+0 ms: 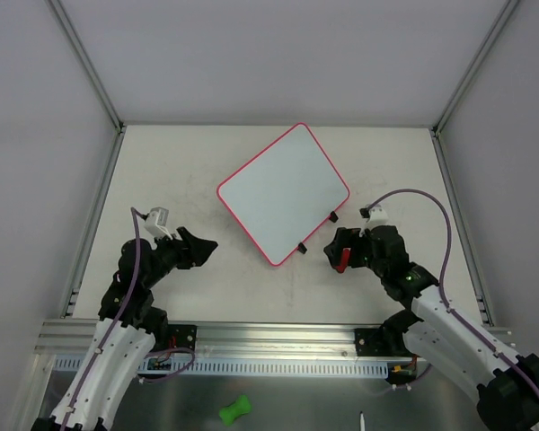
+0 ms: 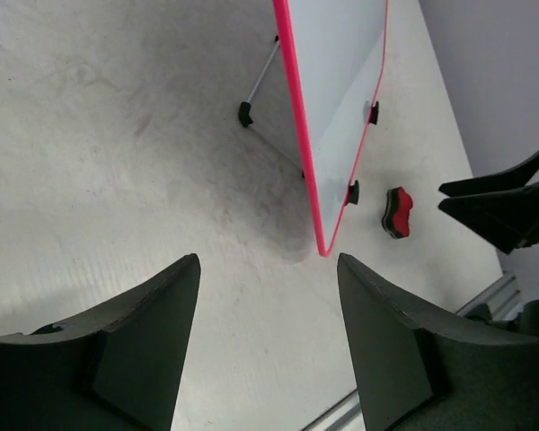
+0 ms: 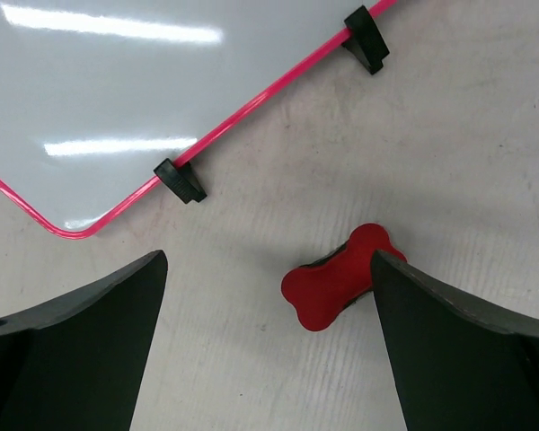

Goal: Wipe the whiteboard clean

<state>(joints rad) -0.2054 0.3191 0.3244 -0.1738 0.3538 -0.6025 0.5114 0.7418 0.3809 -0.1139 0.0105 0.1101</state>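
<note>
The whiteboard [image 1: 283,193] lies turned like a diamond in the middle of the table, with a red-pink frame and two black clips [image 3: 181,180] on its near-right edge. Its surface looks blank. It also shows in the left wrist view [image 2: 337,81], propped on a thin wire stand, and in the right wrist view [image 3: 117,90]. A small red bone-shaped eraser [image 3: 337,278] lies on the table near the board's right clips. My right gripper [image 3: 269,260] is open above it, with the eraser close to the right finger. My left gripper [image 2: 268,269] is open and empty, left of the board's near corner.
The table has metal rails along its left [image 1: 94,215] and right sides and a slotted bar [image 1: 278,364] at the near edge. A green bone-shaped thing [image 1: 235,410] lies below that bar. My right gripper's fingers [image 2: 503,202] show in the left wrist view.
</note>
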